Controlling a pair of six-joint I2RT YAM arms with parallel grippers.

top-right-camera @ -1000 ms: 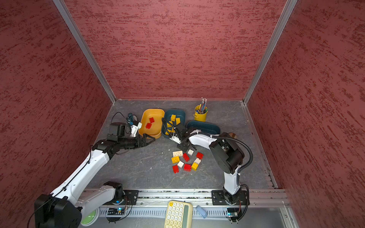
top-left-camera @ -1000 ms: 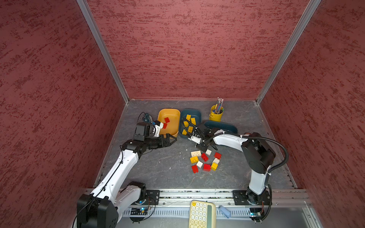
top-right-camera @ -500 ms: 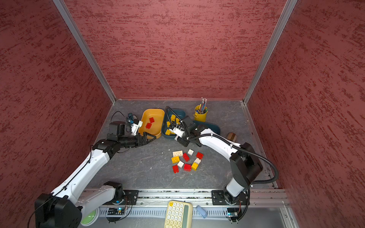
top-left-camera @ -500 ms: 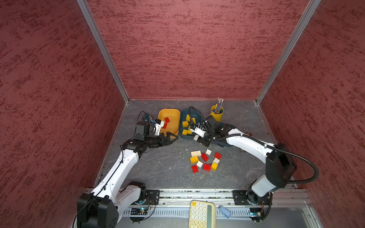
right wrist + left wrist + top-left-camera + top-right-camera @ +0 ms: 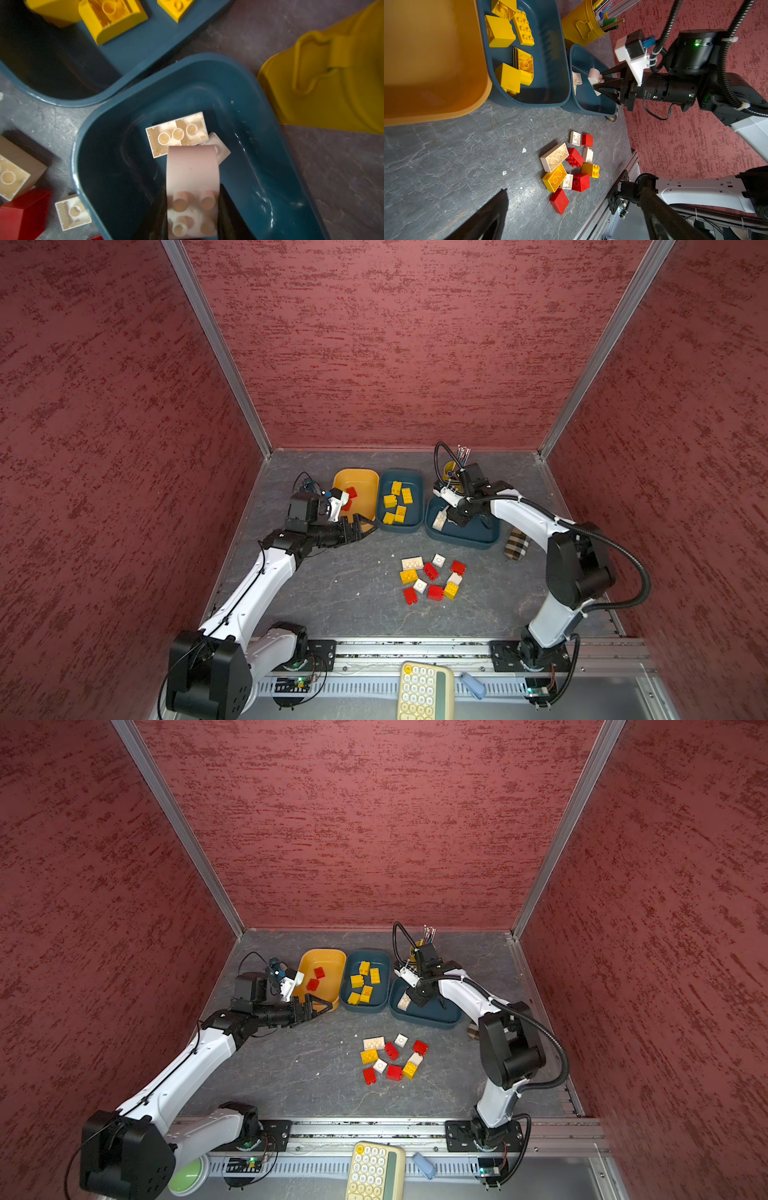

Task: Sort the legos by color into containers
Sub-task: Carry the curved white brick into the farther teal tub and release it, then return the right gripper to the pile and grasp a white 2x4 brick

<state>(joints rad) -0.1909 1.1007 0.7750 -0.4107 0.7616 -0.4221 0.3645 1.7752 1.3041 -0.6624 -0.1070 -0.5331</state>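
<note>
My right gripper (image 5: 193, 207) is shut on a white curved-top lego (image 5: 193, 172) and hangs over the right-hand teal container (image 5: 461, 538), which holds two white legos (image 5: 176, 134). In both top views this gripper (image 5: 415, 997) is at the container's left end. The middle teal container (image 5: 400, 527) holds several yellow legos (image 5: 390, 501). Two red legos (image 5: 316, 978) lie in the orange container (image 5: 358, 479). My left gripper (image 5: 365, 529) stands open and holds nothing, high at the orange container's front corner. A loose pile of red, yellow and white legos (image 5: 432, 578) lies on the table.
A yellow cup of pens (image 5: 581, 25) stands behind the right-hand container, partly hidden by my right arm. A brown checked object (image 5: 516, 545) lies right of that container. A cream keypad (image 5: 424, 691) sits past the front rail. Red walls close in three sides.
My right gripper has carried the white lego rightward, from the front of the middle container to over the right-hand one. My left gripper has barely moved.
</note>
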